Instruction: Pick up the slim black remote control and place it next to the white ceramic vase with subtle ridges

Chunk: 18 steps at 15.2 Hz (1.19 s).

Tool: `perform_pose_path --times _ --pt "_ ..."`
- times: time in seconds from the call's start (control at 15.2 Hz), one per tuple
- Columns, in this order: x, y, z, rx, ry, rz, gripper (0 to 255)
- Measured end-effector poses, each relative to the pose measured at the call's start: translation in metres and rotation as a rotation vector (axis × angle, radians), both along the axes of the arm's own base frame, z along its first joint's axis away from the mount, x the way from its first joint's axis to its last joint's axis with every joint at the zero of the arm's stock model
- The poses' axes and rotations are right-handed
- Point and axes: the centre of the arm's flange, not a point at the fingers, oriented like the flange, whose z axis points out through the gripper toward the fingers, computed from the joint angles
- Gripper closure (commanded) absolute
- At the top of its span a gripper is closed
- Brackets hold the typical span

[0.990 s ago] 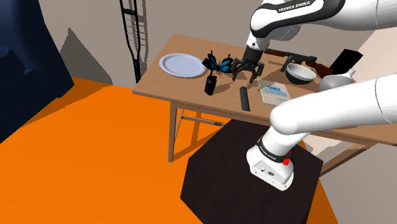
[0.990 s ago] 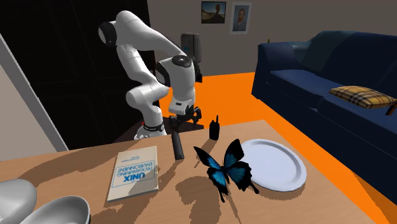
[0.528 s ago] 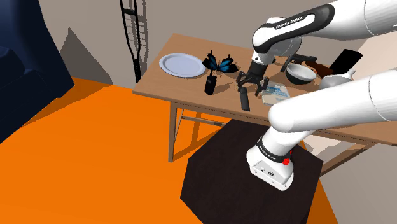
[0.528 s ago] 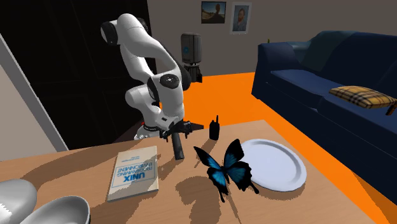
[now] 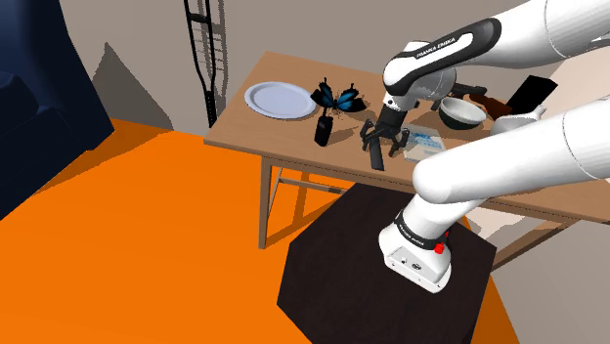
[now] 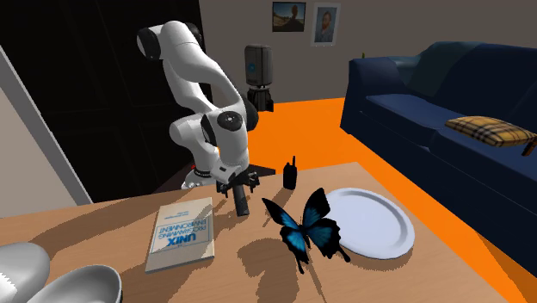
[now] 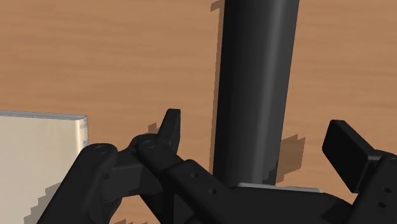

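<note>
The gripper [image 7: 257, 137] is open, low over the remote [image 7: 254, 76], with one finger on each side, not touching it. The remote lies flat on the table [image 5: 279, 132] just beside the book [image 6: 182, 232]. Its long way runs from the table edge by the stand [image 5: 332, 264] toward the middle.

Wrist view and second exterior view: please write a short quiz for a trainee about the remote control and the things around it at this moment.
1. True or false: the gripper is shut on the remote control.
2. On the table, what lies beside the remote control, on the side away from the walkie-talkie? A) a book B) a mug C) a laptop
3. Fill in: in the second exterior view, the thing just left of the white plate is a blue ____.

Key
1. False: its fingers stand apart on either side of the remote control, not touching it.
2. A
3. butterfly
</note>
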Motion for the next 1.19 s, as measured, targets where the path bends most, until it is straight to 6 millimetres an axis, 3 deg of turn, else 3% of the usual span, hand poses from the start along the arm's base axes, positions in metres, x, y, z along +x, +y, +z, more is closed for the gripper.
perform_pose_path --times 0.26,0.33,0.99,1.19 --pt "0.0 0.0 -0.001 0.0 0.0 0.0 0" --pt "0.0 0.0 -0.001 0.0 0.0 0.0 255" --pt "0.0 -0.002 0.002 -0.003 -0.002 -0.002 255" --pt "0.0 0.0 0.011 -0.002 -0.002 -0.001 255"
